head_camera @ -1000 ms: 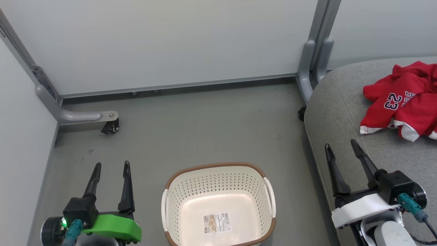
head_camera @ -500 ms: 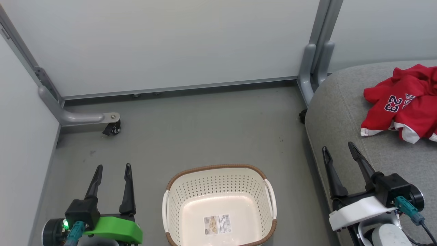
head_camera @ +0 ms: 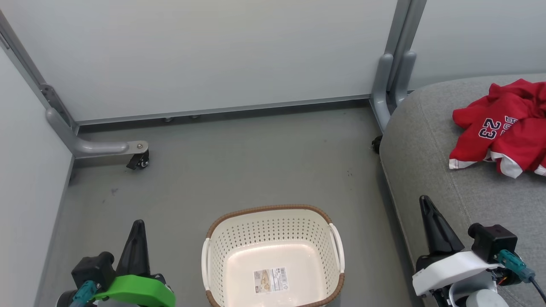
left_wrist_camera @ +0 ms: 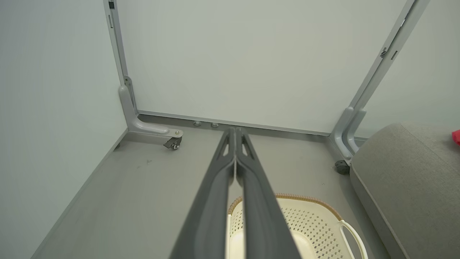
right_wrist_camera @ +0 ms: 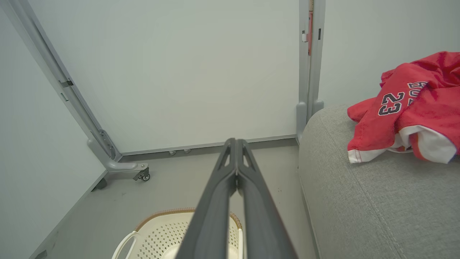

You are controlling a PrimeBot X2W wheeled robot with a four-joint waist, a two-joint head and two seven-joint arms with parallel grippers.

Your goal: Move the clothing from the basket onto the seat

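My left gripper [head_camera: 138,225] has its fingers pressed together, gripping nothing, above the floor [head_camera: 256,149] left of the basket [head_camera: 264,208]. My right gripper [head_camera: 424,201] is likewise closed and gripping nothing, at the seat [head_camera: 422,140] edge. The clothing [head_camera: 499,128] lies bunched on the seat, well apart from the basket

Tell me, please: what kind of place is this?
Probably a partitioned test cell staged like a living room: pale partition panels on a grey frame with a caster wheel, a grey sofa seat, and a perforated laundry basket on bare grey floor.
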